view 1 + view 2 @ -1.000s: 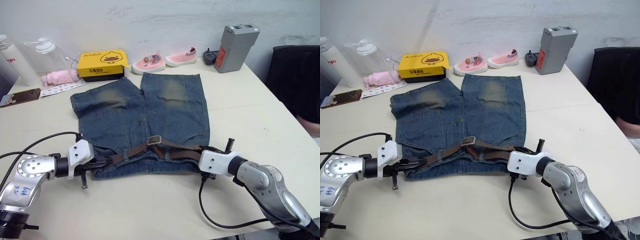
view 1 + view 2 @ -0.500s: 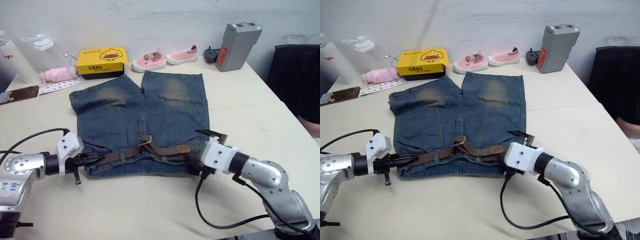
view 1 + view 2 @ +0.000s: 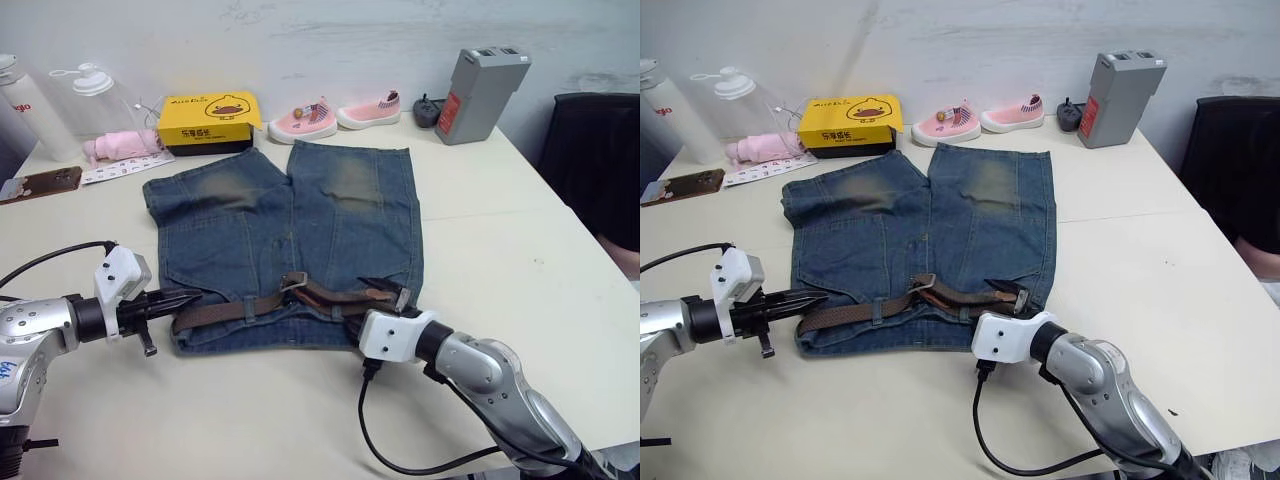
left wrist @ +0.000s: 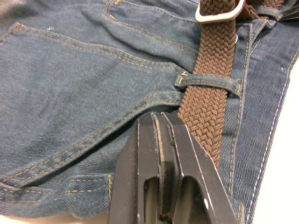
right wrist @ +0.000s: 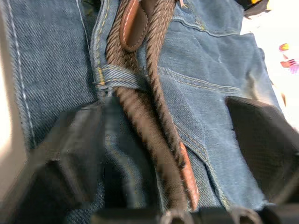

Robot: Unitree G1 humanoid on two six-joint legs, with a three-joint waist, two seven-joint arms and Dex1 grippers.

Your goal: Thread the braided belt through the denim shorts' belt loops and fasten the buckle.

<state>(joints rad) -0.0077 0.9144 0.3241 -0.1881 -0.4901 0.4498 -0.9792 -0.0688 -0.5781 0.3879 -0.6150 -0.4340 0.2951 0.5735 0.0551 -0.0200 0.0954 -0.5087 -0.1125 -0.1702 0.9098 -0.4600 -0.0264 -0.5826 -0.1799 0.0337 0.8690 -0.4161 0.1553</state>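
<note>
Tabletop: braided belt [image 4: 212,88] beside pinched-together, empty left tool [image 4: 161,122]; right tool [image 5: 163,154] spread astride it.

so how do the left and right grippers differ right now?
The left gripper has its fingers pressed shut, holding nothing, tips at the shorts' left waist corner. The right gripper has its fingers spread wide, straddling the belt at the right end. Both sit low at the waistband.

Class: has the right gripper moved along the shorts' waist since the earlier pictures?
Yes. The right gripper has slid along the belt toward the buckle, away from the shorts' right edge, and now straddles the belt with fingers open.
</note>
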